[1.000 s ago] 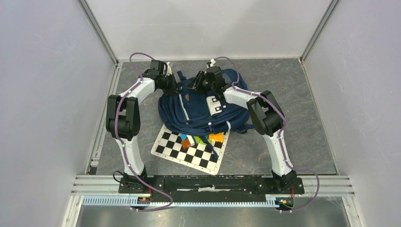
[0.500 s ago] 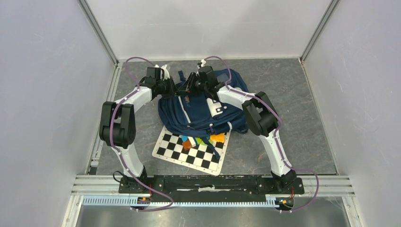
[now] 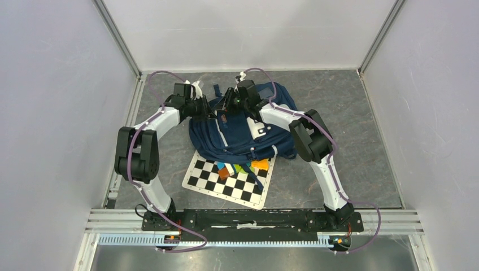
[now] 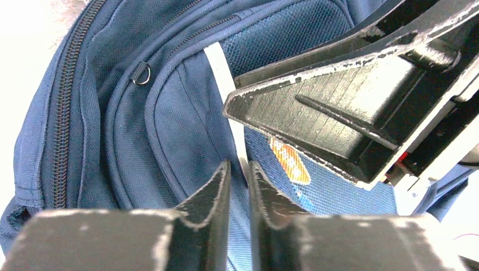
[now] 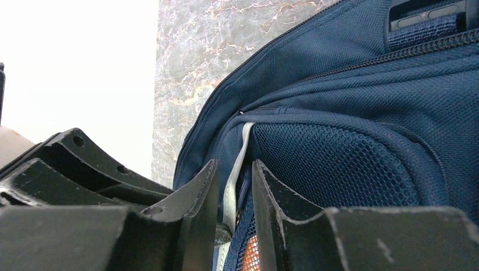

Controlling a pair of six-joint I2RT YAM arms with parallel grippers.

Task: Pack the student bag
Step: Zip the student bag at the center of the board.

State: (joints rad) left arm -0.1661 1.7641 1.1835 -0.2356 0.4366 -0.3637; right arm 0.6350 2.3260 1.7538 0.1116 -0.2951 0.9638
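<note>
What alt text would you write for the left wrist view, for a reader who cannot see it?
A navy student bag fills the close-up, a grey stripe running down its front pocket. The left gripper shows at the bottom edge, fingers a narrow gap apart at the stripe, while the right gripper juts in from the upper right.

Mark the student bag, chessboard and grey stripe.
student bag [image 3: 233, 144], top view, front panel
chessboard [image 3: 206, 178], top view, bare left-hand squares
grey stripe [image 4: 218, 63], left wrist view, upper stretch
</note>
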